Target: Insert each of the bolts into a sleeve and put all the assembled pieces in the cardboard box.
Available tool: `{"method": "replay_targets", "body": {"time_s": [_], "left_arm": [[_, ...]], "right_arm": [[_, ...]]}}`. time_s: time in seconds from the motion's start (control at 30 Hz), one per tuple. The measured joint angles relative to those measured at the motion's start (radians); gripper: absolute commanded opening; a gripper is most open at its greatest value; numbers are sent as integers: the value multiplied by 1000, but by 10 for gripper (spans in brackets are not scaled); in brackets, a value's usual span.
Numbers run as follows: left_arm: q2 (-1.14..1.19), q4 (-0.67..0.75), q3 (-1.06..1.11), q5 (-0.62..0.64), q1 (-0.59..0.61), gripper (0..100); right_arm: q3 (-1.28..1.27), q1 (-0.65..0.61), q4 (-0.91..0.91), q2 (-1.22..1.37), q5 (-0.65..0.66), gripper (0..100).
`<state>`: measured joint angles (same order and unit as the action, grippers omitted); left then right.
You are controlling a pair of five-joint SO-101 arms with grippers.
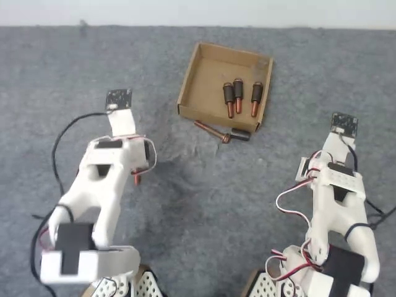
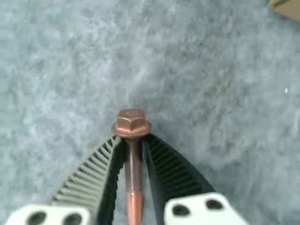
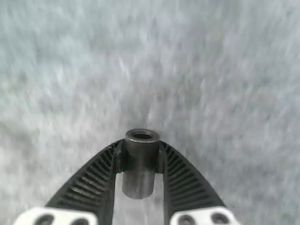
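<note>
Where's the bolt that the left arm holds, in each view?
High: bolt under the left arm, left of centre.
Left wrist: bolt clamped in the left tool, centre.
Right wrist: right tool holds a sleeve instead.
Landmark: box, corner in left wrist view.

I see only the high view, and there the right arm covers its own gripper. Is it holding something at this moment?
Observer: Yes. In the right wrist view, the right gripper is shut on a dark sleeve.
Operator: Which way does the hole of the sleeve face?
Observer: Its open end points outward, away from the wrist, and the bore looks empty.
Operator: And how does the left arm hold its part?
Observer: The left gripper is shut on a copper bolt. The shank lies between the fingers, and the hex head sticks out just past their tips.
</note>
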<state>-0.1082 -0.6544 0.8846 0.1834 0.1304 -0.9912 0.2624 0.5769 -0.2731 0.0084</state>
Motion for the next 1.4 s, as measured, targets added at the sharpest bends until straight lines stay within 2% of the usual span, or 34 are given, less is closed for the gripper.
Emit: {"method": "replay_targets", "body": {"time_s": [0.23, 0.5, 0.77, 0.93, 1.23, 1.4], "left_arm": [[-157, 17, 163, -2, 2, 10], [-186, 117, 201, 0, 66, 10], [-186, 130, 201, 0, 71, 10], [-186, 130, 201, 0, 71, 10], [-186, 130, 201, 0, 71, 11], [-186, 153, 201, 0, 71, 11]], "right_arm": [[0, -52, -198, 0, 0, 9], [0, -149, -500, 0, 0, 9], [0, -252, -833, 5, 0, 9], [0, -319, -999, 100, 0, 9], [0, -356, -1557, 408, 0, 9], [-61, -358, -1786, 468, 0, 10]]}}
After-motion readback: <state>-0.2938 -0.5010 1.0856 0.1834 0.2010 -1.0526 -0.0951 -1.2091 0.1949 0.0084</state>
